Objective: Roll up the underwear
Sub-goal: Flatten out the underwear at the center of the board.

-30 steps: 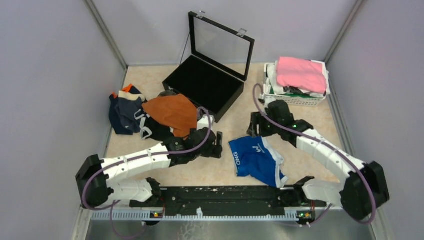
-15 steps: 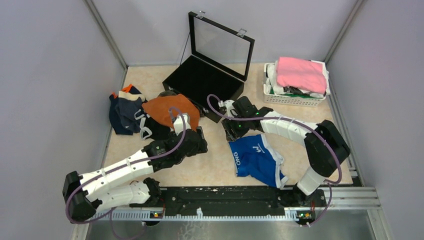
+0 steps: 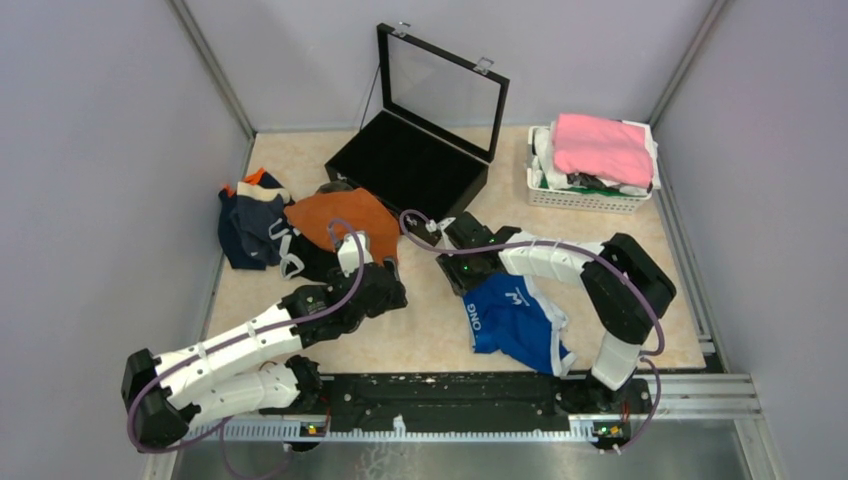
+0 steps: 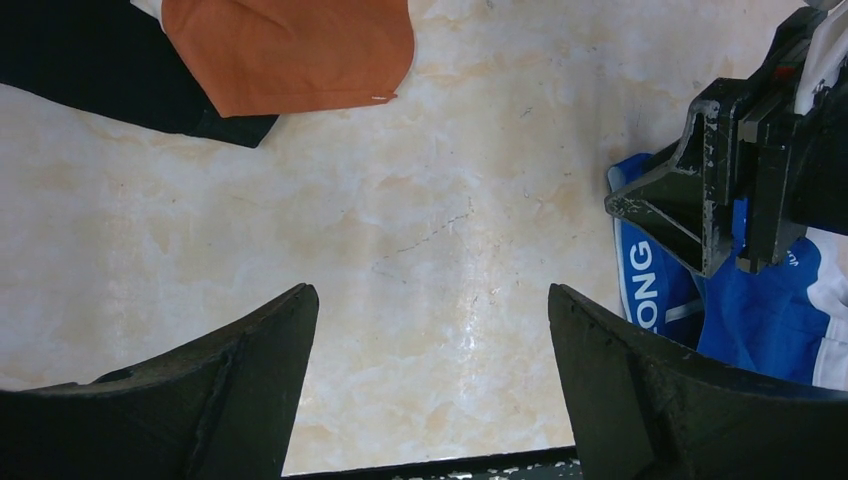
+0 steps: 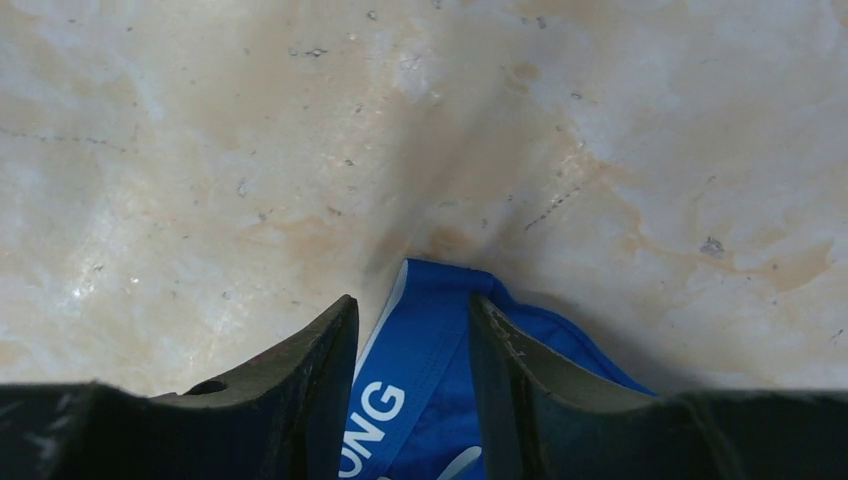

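The right pincer (image 5: pixel 410 310) is held part open, its fingers set astride the waistband corner of the blue underwear (image 3: pixel 515 320), which lies flat near the table's front edge and is not yet pinched. Within the last second it has been lowered towards the table, so a grasp is judged to be in preparation and no roll is begun. Its arm is folded sharply, elbow out to the right. The left pincer (image 4: pixel 430 295) is spread wide above the table (image 4: pixel 400 200), drawn back towards the orange pair (image 3: pixel 345 220), its arm stretched diagonally.
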{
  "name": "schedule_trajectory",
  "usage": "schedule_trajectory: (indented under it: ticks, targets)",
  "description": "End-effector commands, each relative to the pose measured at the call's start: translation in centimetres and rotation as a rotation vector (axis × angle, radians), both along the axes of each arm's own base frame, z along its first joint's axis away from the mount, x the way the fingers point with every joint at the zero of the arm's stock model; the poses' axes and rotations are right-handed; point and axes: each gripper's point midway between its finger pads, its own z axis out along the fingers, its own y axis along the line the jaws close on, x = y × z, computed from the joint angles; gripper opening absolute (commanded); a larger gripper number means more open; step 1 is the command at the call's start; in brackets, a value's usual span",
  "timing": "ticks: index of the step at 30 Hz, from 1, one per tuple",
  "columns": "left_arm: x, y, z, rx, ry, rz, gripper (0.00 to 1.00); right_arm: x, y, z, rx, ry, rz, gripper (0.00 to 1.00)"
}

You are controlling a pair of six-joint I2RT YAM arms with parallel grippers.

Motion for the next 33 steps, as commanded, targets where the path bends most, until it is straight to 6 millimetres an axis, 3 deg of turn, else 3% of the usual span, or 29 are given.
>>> schedule_trajectory:
  ticks: [1,5,9,11,13,17,21,22,26,27,30,33]
  targets:
    - [0.5,0.4,0.4,0.002,-0.026,0.022,0.91,1.7,0.5,0.0,-0.02,-0.06,-0.075,0.45]
    - [0.6,0.5,0.3,0.009,-0.026,0.02,0.91,1.9,0.2,-1.1,-0.064,-0.057,-0.086,0.44]
    - [0.6,0.6,0.3,0.004,-0.026,0.026,0.91,3.3,-1.2,-1.5,-0.125,-0.12,-0.18,0.32]
    - [0.6,0.7,0.1,0.002,-0.027,0.029,0.92,4.4,-1.8,-1.0,-0.134,-0.181,-0.252,0.19]
    - [0.8,0.7,0.1,0.006,-0.029,0.029,0.92,5.7,-2.4,-0.3,-0.12,-0.228,-0.335,0.0]
    - [1.3,0.6,0.5,0.014,-0.044,0.016,0.92,8.5,-4.1,1.1,-0.003,-0.238,-0.534,0.0]
    - [1.9,0.4,1.1,0.022,-0.064,0.003,0.92,10.2,-8.7,1.8,0.127,-0.223,-0.792,0.0]
    - [2.1,0.2,1.2,0.021,-0.07,-0.001,0.92,9.8,-10.3,1.3,0.144,-0.208,-0.853,0.0]
    - [2.9,-0.5,1.5,0.022,-0.083,-0.031,0.93,8.6,-15.0,2.6,0.277,-0.231,-1.042,0.0]
    - [3.1,-0.8,1.5,0.017,-0.086,-0.041,0.93,8.0,-15.7,3.0,0.304,-0.238,-1.066,0.02]
    - [4.0,-2.3,1.8,-0.007,-0.09,-0.09,0.93,6.2,-16.6,4.2,0.361,-0.247,-1.087,0.23]
    - [4.8,-5.2,2.3,-0.053,-0.112,-0.197,0.93,5.1,-17.2,6.3,0.403,-0.287,-1.079,0.4]
